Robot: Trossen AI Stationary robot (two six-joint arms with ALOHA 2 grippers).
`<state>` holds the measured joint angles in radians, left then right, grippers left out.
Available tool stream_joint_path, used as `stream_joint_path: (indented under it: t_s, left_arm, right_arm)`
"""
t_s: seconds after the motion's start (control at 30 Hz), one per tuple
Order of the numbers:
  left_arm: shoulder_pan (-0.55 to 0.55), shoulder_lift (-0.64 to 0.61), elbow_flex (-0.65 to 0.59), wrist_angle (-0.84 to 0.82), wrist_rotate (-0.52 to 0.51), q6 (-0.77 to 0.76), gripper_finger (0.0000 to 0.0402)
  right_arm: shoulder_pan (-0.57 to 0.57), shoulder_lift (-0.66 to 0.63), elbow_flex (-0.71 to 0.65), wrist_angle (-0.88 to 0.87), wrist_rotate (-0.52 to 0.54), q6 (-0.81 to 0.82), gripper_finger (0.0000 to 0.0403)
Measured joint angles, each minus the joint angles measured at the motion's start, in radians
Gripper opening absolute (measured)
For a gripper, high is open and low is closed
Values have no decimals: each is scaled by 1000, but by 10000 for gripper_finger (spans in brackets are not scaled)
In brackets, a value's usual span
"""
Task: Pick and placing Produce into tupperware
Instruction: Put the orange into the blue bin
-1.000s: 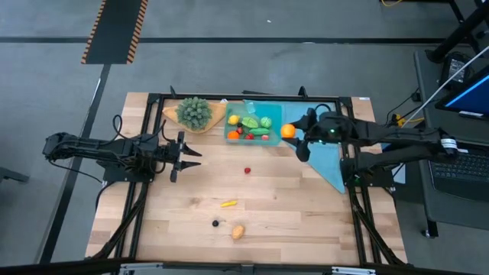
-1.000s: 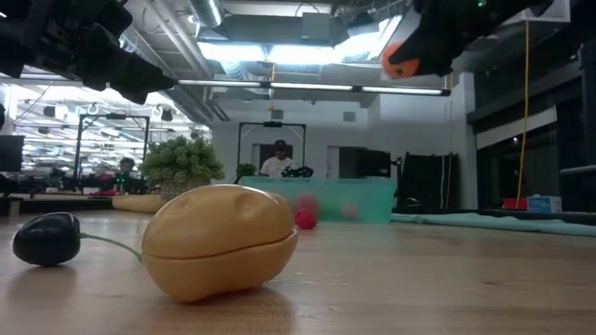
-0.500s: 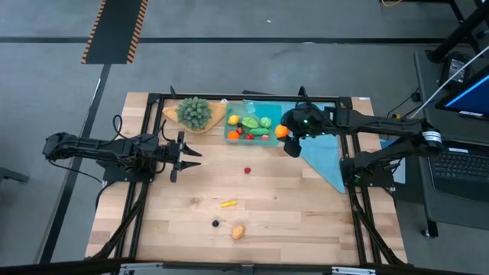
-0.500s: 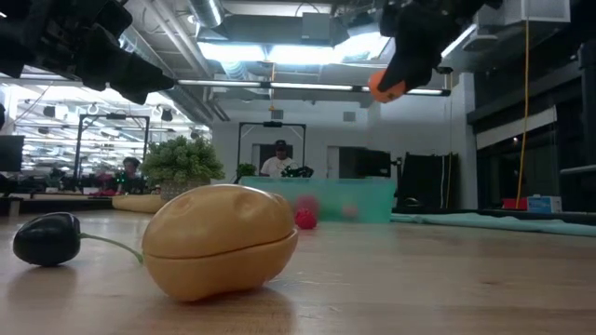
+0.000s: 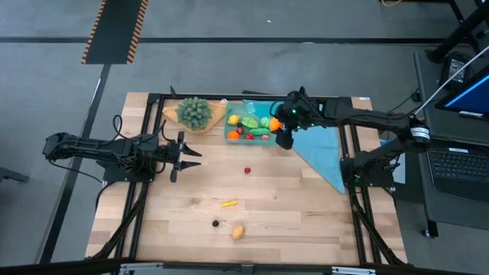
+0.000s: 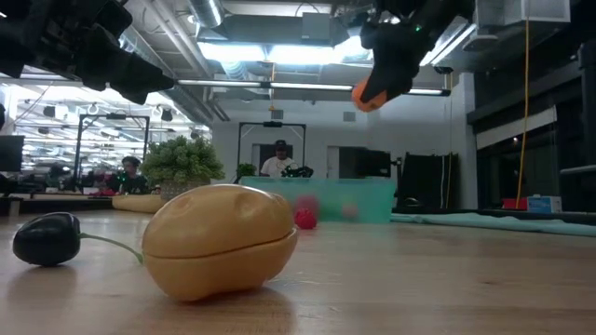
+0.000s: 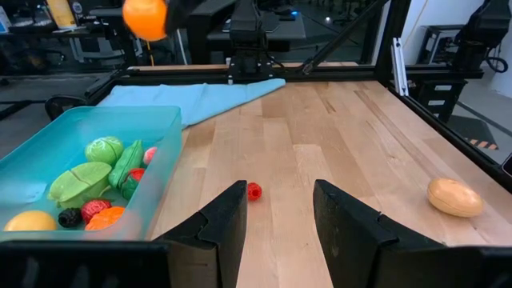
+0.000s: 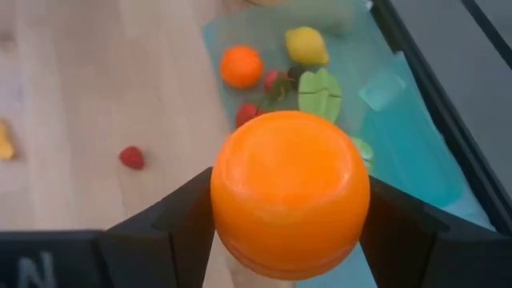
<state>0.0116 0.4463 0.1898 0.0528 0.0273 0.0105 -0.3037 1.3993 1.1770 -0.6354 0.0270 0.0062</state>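
1. The right gripper (image 5: pixel 280 130) is clamped on an orange toy fruit (image 8: pixel 290 190), held in the air over the near-right edge of the tupperware (image 5: pixel 237 134).
2. Judged best practice: carry the fruit fully past the wall, lower it over a bare patch of floor, then release (a high drop may bounce it out).
3. The tupperware holds green, red, orange and yellow pieces (image 7: pixel 90 182); avoid landing on them.
4. The left gripper (image 5: pixel 188 156) waits over the table's left, jaws apart and empty.
5. Still on the table: a red berry (image 5: pixel 247 170), a yellow piece (image 5: pixel 228 203), a dark piece (image 5: pixel 215 224), a tan potato (image 5: pixel 238 231).
6. The teal cloth (image 5: pixel 325 156) and bushy plant (image 5: pixel 194 111) flank the tupperware; neither blocks the descent.
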Motion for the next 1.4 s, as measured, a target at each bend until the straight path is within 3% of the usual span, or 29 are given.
stream_joint_path:
  t_s: [0.6, 1.07, 1.4]
  left_arm:
    - [0, 0, 0, 0, 0, 1, 137]
    - [0, 0, 0, 0, 0, 26, 137]
    - [0, 0, 0, 0, 0, 25, 137]
  right_arm:
    - [-153, 89, 0, 111, -4, 43, 251]
    - [-154, 98, 0, 134, -50, 32, 251]
    - [-154, 206, -1, 183, -59, 18, 251]
